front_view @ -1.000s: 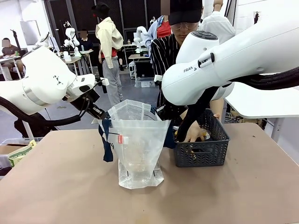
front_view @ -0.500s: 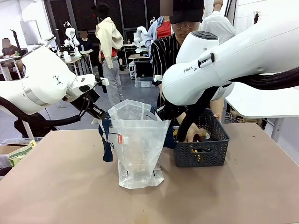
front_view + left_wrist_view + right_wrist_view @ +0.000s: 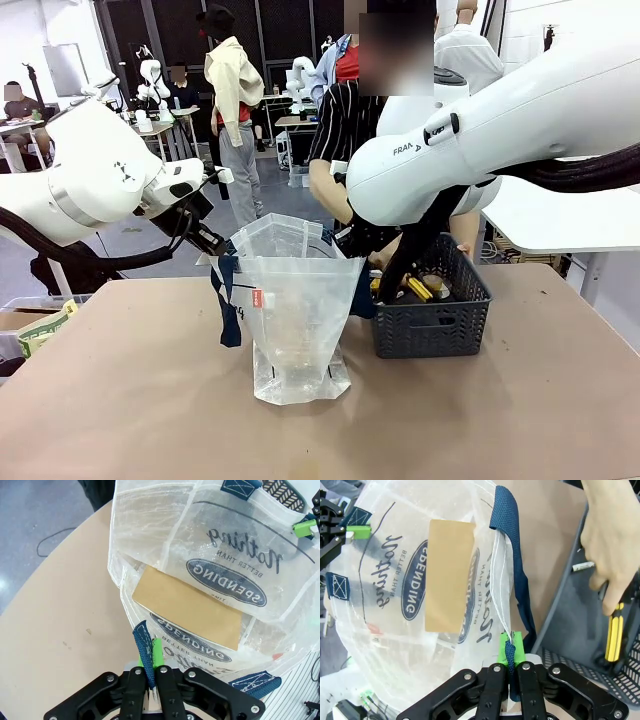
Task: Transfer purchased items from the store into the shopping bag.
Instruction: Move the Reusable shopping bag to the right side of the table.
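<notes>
The clear shopping bag (image 3: pixel 296 300) stands open mid-table, with navy straps and a red tag. My left gripper (image 3: pixel 152 662) is shut on the bag's rim at a navy strap (image 3: pixel 144 650), at the bag's far-left edge (image 3: pixel 218 248). My right gripper (image 3: pixel 510 652) is shut on the opposite rim and strap (image 3: pixel 512 555), between bag and basket. A tan rectangle (image 3: pixel 447 575) shows at the bag's bottom. The dark grey basket (image 3: pixel 432 325) stands right of the bag. A person's hand (image 3: pixel 610 545) inside it holds a yellow and black item (image 3: pixel 614 632). More yellow packs (image 3: pixel 418 289) lie there.
The person stands at the far side behind the basket, partly hidden by my right arm (image 3: pixel 500 120). A green and white packet (image 3: pixel 40 330) lies off the table's left edge. Bare tabletop (image 3: pixel 320 440) stretches in front of the bag and basket.
The person's hand has risen from low in the basket, and yellow packs now show there. The person has shifted slightly left. Both arms and the bag have stayed put.
</notes>
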You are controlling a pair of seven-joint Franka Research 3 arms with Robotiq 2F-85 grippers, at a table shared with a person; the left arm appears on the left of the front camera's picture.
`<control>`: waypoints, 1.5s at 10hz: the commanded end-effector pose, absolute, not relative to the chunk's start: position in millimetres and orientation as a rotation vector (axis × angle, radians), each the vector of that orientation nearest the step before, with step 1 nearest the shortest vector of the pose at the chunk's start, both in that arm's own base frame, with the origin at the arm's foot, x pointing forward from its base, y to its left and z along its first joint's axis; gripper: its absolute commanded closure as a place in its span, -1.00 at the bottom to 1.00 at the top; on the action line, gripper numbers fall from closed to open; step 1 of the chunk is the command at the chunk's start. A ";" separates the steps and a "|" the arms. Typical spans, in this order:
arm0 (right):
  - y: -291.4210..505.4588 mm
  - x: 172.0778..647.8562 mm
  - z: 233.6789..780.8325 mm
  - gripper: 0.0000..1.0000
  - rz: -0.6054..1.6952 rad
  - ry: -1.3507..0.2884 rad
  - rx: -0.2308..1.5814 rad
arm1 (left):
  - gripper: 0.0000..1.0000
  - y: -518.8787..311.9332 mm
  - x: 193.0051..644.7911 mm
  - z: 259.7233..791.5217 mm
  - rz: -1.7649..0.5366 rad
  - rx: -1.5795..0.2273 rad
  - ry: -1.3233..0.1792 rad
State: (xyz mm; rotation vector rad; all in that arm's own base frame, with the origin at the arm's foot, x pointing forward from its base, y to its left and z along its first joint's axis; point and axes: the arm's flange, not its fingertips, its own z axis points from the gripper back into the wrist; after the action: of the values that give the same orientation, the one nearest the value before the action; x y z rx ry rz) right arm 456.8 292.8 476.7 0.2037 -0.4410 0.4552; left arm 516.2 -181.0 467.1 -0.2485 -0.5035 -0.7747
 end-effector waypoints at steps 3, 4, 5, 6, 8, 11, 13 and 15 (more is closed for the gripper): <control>289.9 452.3 474.7 1.00 0.446 -0.435 0.208 | 1.00 -179.2 515.6 469.8 -0.773 -0.242 -0.506; 289.9 452.3 474.7 1.00 0.446 -0.435 0.208 | 1.00 -179.2 515.6 469.8 -0.773 -0.242 -0.506; 289.9 452.3 474.7 1.00 0.446 -0.435 0.208 | 1.00 -179.2 515.6 469.8 -0.773 -0.242 -0.506; 289.9 452.3 474.7 1.00 0.446 -0.435 0.208 | 1.00 -179.2 515.6 469.8 -0.773 -0.242 -0.506; 289.9 452.3 474.7 1.00 0.446 -0.435 0.208 | 1.00 -179.2 515.6 469.8 -0.773 -0.242 -0.506; 289.9 452.3 474.7 1.00 0.446 -0.435 0.208 | 1.00 -179.2 515.6 469.8 -0.773 -0.242 -0.506; 289.9 452.3 474.7 1.00 0.446 -0.435 0.208 | 1.00 -179.2 515.6 469.8 -0.773 -0.242 -0.506; 289.9 452.3 474.7 1.00 0.446 -0.435 0.208 | 1.00 -179.2 515.6 469.8 -0.773 -0.242 -0.506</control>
State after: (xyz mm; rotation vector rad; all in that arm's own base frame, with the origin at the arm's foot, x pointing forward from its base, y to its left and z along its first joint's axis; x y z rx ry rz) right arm 456.8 292.8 476.7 0.2037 -0.4410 0.4552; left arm 516.2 -181.0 467.1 -0.2485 -0.5035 -0.7747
